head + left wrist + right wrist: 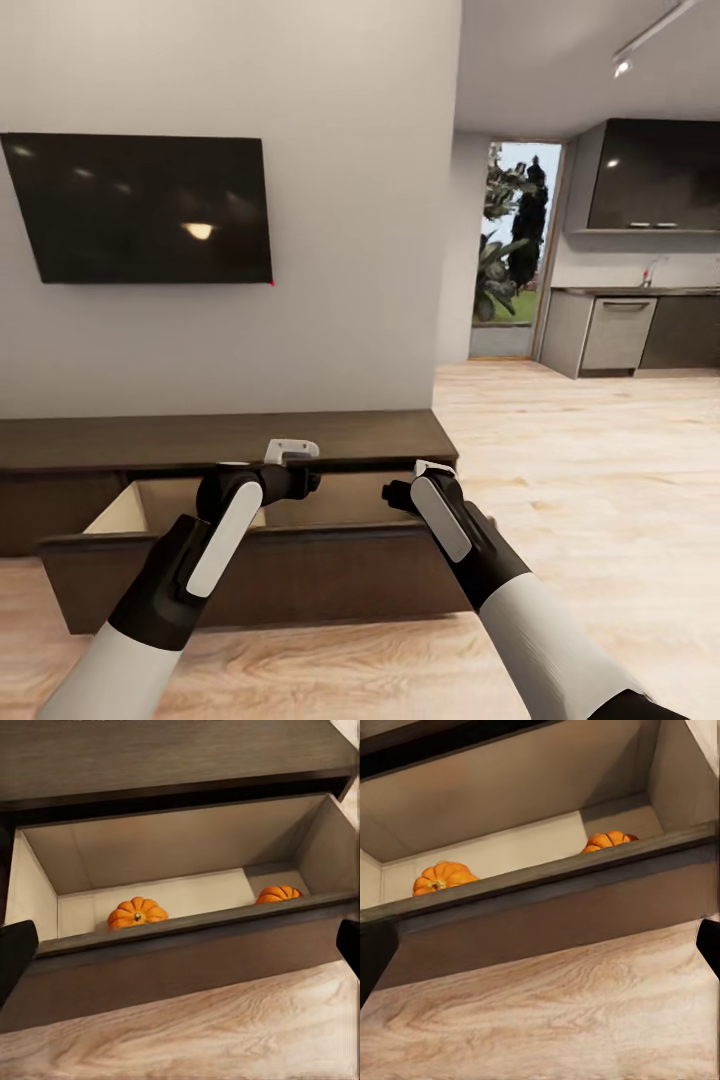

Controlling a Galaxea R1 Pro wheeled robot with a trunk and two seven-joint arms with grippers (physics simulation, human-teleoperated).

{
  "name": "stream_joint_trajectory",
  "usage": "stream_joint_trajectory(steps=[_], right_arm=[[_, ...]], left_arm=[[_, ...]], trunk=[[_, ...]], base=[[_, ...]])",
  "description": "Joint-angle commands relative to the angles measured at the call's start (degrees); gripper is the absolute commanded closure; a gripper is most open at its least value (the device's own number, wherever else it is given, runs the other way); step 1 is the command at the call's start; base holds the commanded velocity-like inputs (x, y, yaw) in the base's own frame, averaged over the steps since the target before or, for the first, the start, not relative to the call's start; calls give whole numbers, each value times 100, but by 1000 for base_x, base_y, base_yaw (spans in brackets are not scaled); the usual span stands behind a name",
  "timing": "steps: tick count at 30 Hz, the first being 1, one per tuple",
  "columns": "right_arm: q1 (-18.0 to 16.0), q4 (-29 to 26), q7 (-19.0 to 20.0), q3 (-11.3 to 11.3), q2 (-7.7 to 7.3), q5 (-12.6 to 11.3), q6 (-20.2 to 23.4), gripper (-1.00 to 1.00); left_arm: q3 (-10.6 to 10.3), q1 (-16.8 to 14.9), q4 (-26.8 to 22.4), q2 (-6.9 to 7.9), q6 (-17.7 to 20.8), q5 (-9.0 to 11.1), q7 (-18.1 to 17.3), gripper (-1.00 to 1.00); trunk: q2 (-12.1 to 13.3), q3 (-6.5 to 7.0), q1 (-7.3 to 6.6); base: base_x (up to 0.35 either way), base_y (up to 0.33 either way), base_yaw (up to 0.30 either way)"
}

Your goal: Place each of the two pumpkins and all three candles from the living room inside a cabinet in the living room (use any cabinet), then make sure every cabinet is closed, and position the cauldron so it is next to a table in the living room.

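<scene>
Hovering over the pulled-out drawer [250,560] of the cabinet [220,440], I have my left fingers [292,452] above its back edge and my right fingers [400,492] above its front right corner, neither touching anything. Both pairs of fingers are spread apart and hold nothing; in each wrist view the dark tips sit at opposite borders with only the drawer between them. The two pumpkins already lie inside: one pumpkin [136,912] on the drawer floor toward its left end, the other pumpkin [278,894] near its right end wall, well apart, both just behind the front panel [195,952]. The drawer's long axis runs across in front of me, and its front panel stands between my fingers and the wooden floor [560,460], so any closing push must go straight away from me toward the wall. My right arm is nearer the panel's right end, my left nearer its middle. The head view gives me part of the cabinet below the television [140,205] but hides the drawer's contents behind my arms; the wrist views look down over the panel's lip and show the pumpkins. I see no candles in the drawer, so I judge it should stay open for now.
</scene>
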Motion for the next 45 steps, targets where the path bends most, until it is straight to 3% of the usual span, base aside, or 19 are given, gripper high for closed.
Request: stream_joint_trajectory(steps=[1,19,24,26,27,29,34,36,39,42,45], right_arm=[[-5,-6,-60,12,-2,-57,5,-100],[20,-14,-18,12,-11,-57,-33,-100],[65,-28,374,16,-29,-27,-172,-100],[122,-29,510,26,-32,-6,-294,-100],[207,-30,621,71,-34,17,-437,-100],[353,-35,749,316,-47,41,-778,-100],[648,-27,818,787,-68,60,-1481,-100],[952,9,833,1021,-84,123,-2165,-100],[1235,41,840,1156,-93,381,-2734,-100],[1512,57,843,1220,-95,816,-3124,-100],[1626,67,844,1233,-113,970,-3241,-100]], left_arm=[[-11,-6,-5,5,11,56,60,-100],[-18,-6,-100,-15,11,47,61,-100],[-42,29,-156,-11,-41,18,103,-100],[-50,40,-152,-8,-283,9,102,-100],[-58,69,-150,-5,-577,2,91,-100],[-94,199,-107,1,-1046,-16,82,-100],[-137,378,32,27,-1428,-25,61,-100],[-146,610,157,45,-1923,-37,55,-100],[-180,830,431,57,-2549,-93,34,-100],[-450,960,1031,59,-3375,-400,-76,-100],[-663,997,1481,64,-4079,-663,-157,-100]], trunk=[[-1,16,-7],[23,415,-53],[30,526,-66],[32,570,-71],[34,592,-74],[36,636,-79],[43,747,-92],[46,791,-97],[48,836,-102],[48,836,-102],[48,836,-102]], base=[[-336,0,0],[-337,0,0],[-340,0,0],[-340,0,0],[-324,0,0],[-242,0,0],[-98,0,0],[-29,0,0],[-13,0,0],[-5,0,0],[-1,0,0]])
